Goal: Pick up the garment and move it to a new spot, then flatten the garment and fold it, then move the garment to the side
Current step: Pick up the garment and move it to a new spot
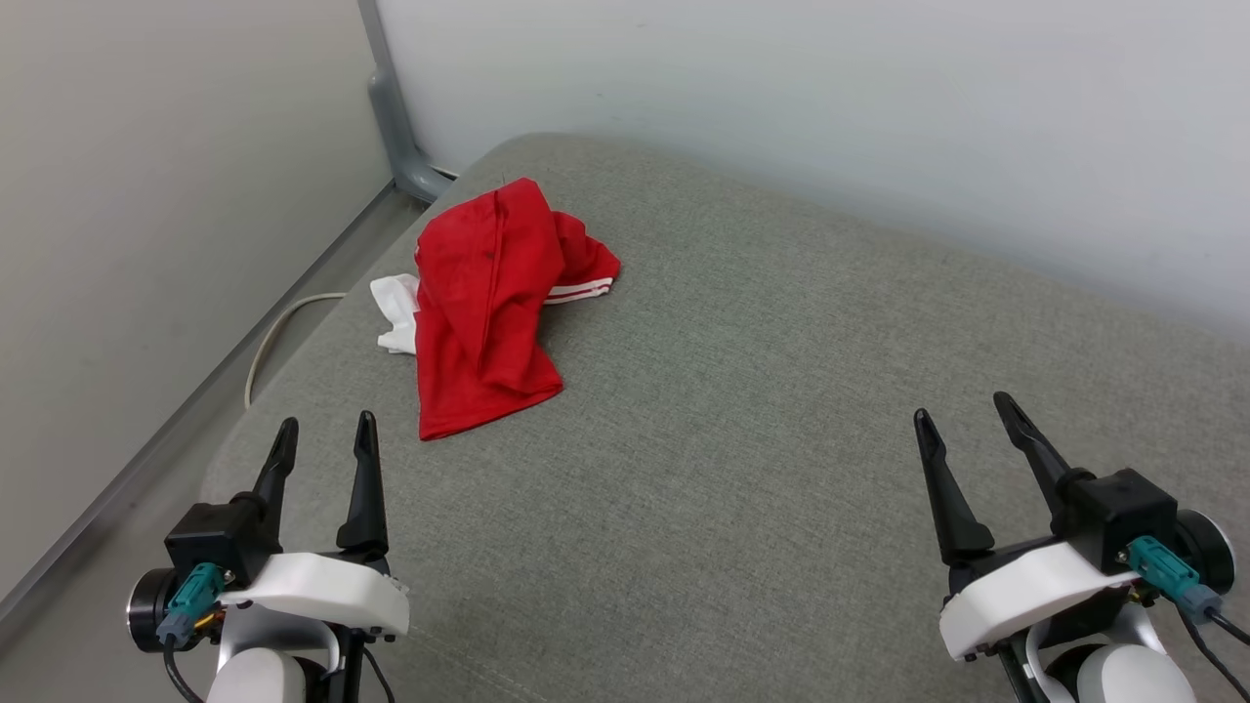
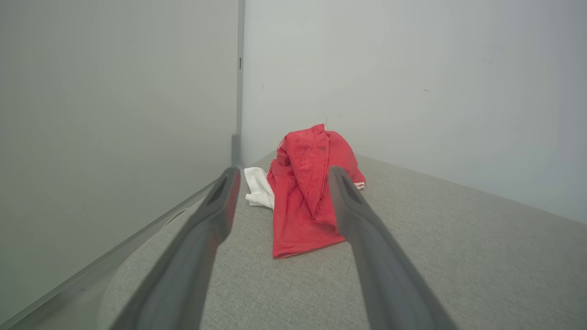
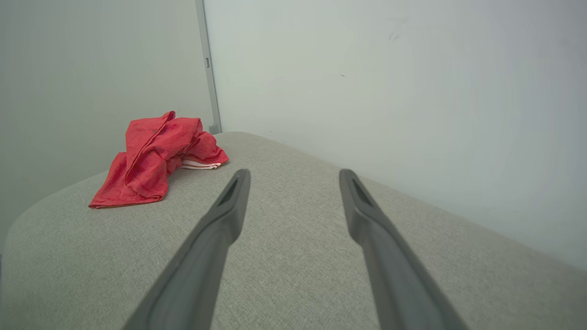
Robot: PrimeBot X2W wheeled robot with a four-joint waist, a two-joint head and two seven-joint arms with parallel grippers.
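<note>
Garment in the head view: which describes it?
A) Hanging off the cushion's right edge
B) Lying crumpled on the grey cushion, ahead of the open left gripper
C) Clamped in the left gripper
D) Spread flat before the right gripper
B: the garment sits bunched on the grey cushion, beyond the left gripper, whose fingers are apart and empty; the right gripper is open too, far from it.

Thin cloth garment [image 1: 483, 303], matt

Crumpled garment [image 3: 147, 166] (far left), right gripper [image 3: 294, 174] spread
</note>
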